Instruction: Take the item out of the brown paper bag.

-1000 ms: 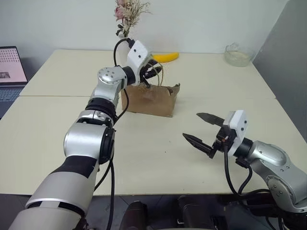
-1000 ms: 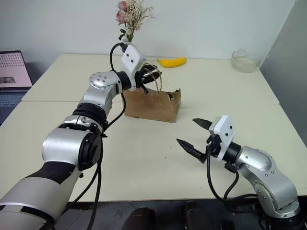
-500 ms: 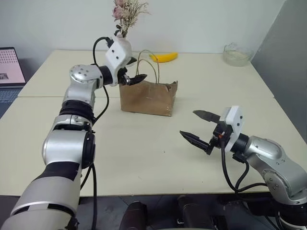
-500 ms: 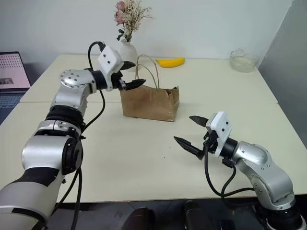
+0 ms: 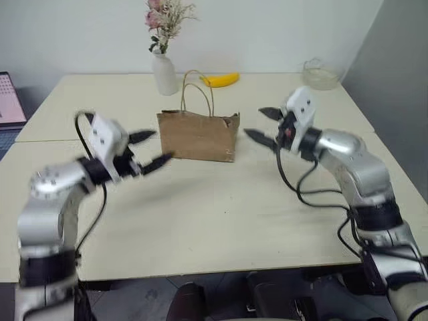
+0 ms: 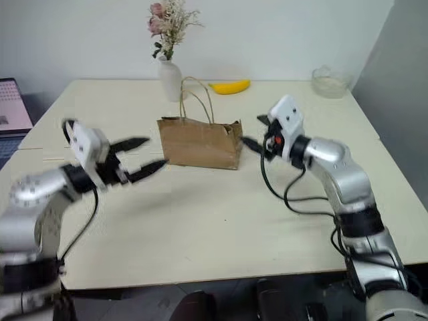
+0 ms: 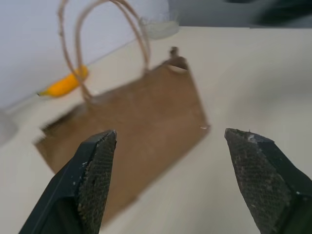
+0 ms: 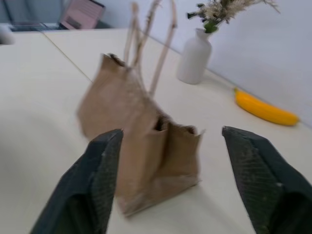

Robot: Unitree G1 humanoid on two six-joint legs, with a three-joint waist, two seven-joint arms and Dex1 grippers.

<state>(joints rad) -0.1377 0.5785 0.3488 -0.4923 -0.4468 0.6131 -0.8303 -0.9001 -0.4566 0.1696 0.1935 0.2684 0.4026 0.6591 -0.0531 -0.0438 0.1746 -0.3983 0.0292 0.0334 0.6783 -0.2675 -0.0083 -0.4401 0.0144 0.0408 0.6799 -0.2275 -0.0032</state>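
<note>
Across a pale surface (image 5: 221,214) under a white wall, brown paper bag (image 5: 198,136) upright at centre, item hidden inside — best approached by right end effector (image 5: 264,126), parted and empty at three o'clock, left end effector (image 5: 148,148) wide and empty at nine.

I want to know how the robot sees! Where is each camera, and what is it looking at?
Head views: the two eyes look down over the table at the brown paper bag, with the left gripper and right gripper on either side of it.
Left wrist view: looks along its open black fingers at the bag.
Right wrist view: looks between its open fingers at the bag and white vase.
All views share the bag and banana.
</note>
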